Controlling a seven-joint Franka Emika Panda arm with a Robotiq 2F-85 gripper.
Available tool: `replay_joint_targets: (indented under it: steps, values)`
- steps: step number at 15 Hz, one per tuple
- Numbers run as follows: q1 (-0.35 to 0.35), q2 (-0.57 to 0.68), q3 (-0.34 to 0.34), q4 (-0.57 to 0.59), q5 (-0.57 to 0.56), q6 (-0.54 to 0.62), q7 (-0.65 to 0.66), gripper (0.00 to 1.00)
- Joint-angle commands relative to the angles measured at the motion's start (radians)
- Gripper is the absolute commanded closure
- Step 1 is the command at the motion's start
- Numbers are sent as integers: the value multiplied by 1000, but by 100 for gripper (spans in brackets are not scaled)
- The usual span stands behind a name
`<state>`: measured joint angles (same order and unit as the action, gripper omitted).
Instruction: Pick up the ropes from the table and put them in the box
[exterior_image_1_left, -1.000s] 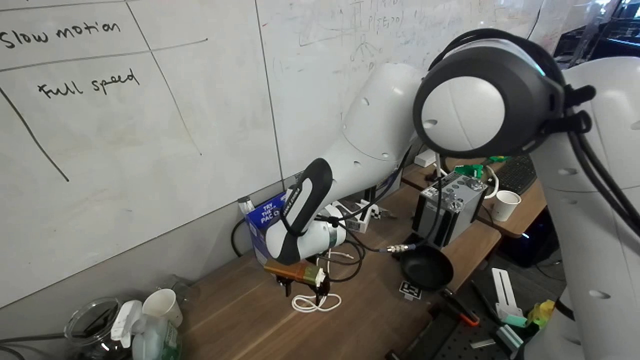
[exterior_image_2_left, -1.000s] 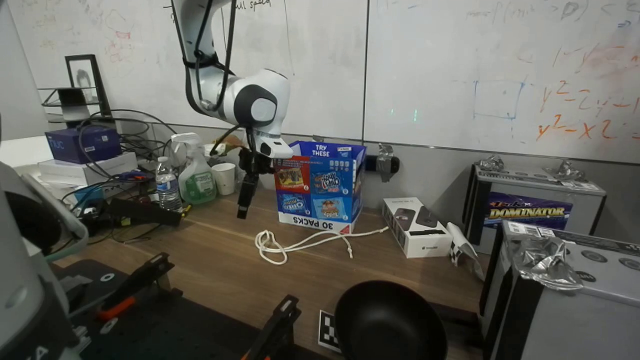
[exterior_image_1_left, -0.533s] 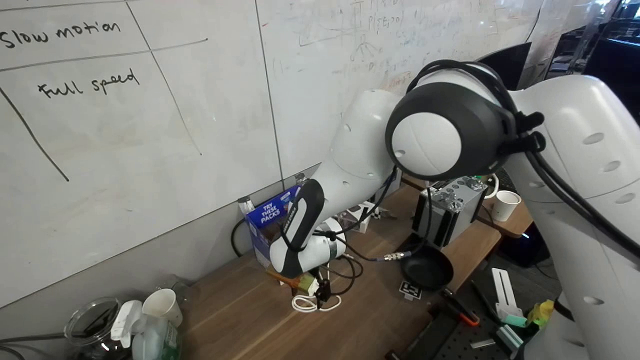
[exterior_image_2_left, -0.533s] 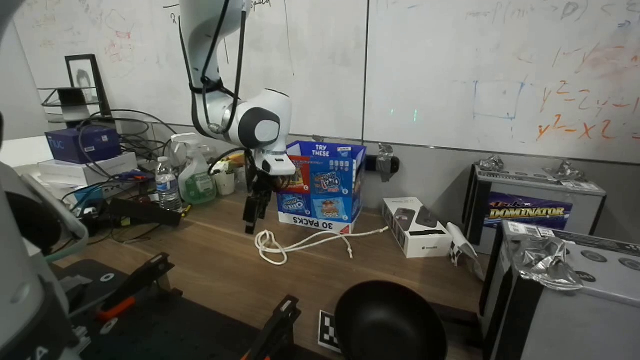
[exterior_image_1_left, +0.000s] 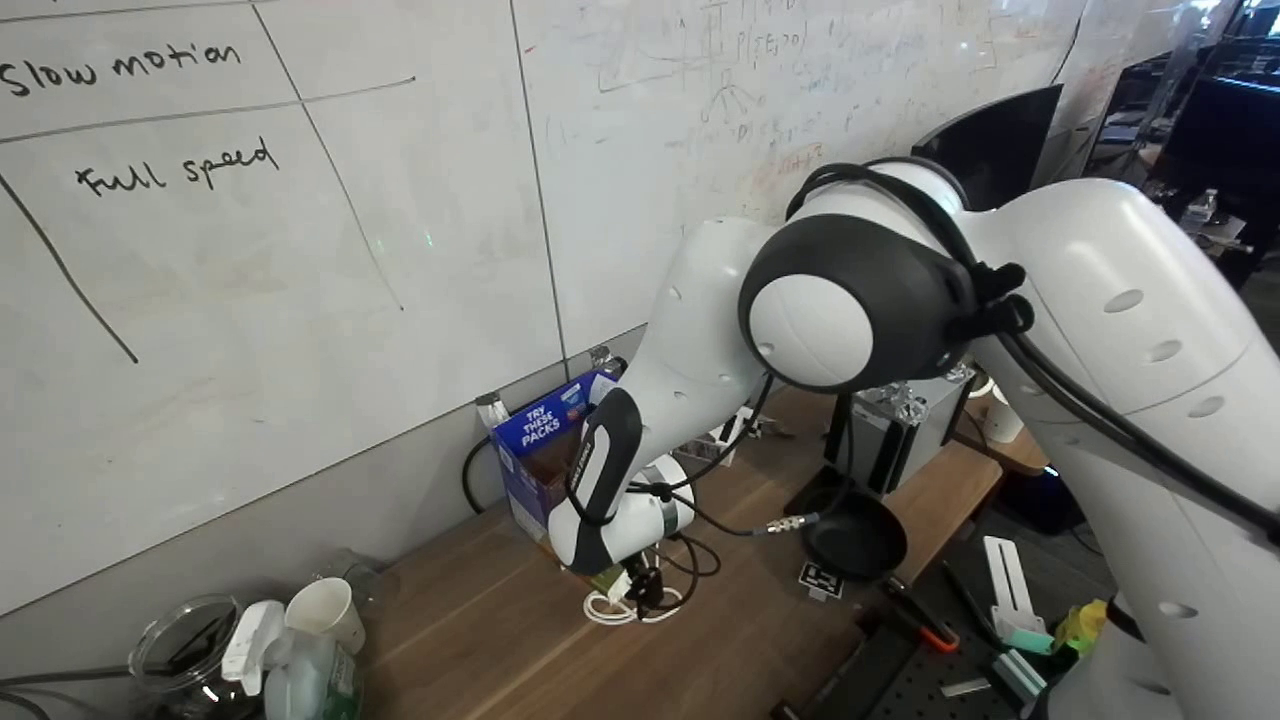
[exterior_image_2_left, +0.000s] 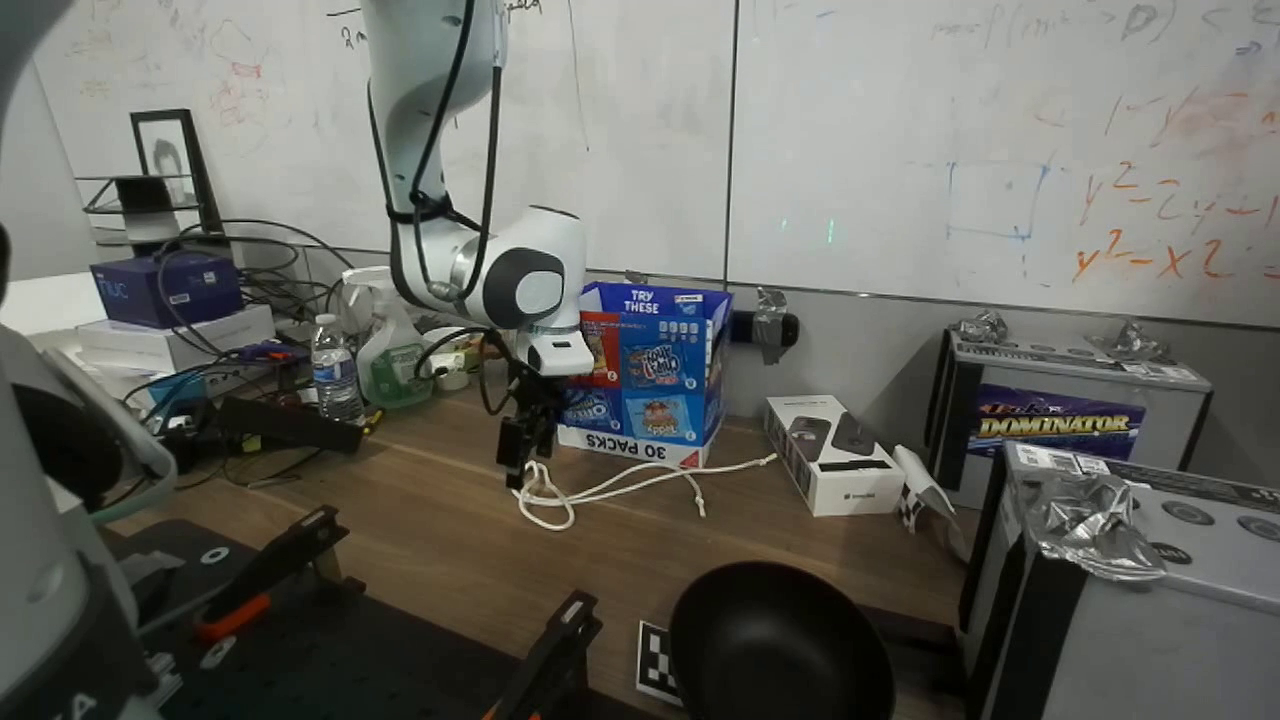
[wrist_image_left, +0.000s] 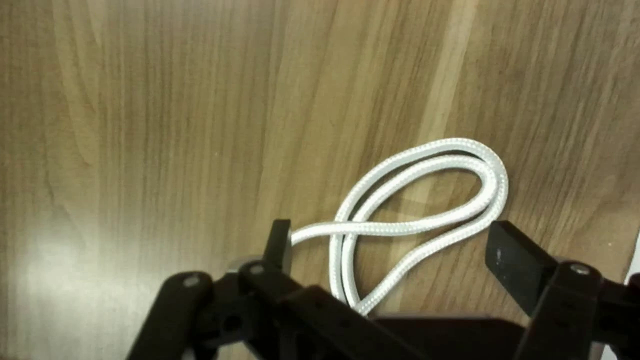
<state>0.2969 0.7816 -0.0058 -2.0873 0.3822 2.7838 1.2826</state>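
- Closing now could, we judge, trap only part of the rope (wrist_image_left: 410, 227): its coil lies on the worktop (wrist_image_left: 175, 125), between the fingertips (wrist_image_left: 281, 245) in the wrist view, yet one strand is hidden behind one of them.
- Our end effector (wrist_image_left: 397, 252) stands with its fingers spread wide and holds nothing.
- Going too low might scrape the worktop or pin a strand; stopping too high might let the coil slip free.
- Lifting by one loop, we risk the tail trailing over the rim of the box (exterior_image_2_left: 650, 375), or snagging at the white carton (exterior_image_2_left: 845, 490) near its end.
- The fingertips are a little above the worktop, but we cannot tell whether they touch the rope.
- Two ends seem to show in an exterior view, so we cannot say whether it is one rope doubled or two.
- The arm (exterior_image_1_left: 700, 320) partly hides the box in both exterior views; a white shape (wrist_image_left: 636, 262) at the wrist view's edge is cut off.
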Motion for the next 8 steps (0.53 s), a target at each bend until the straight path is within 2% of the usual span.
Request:
replay_joint_targets:
  steps: [1,8]
  values:
    - [44,36,-43,26,-28,39,87,0]
    - [78,81,-74,47,-65,48,169,0]
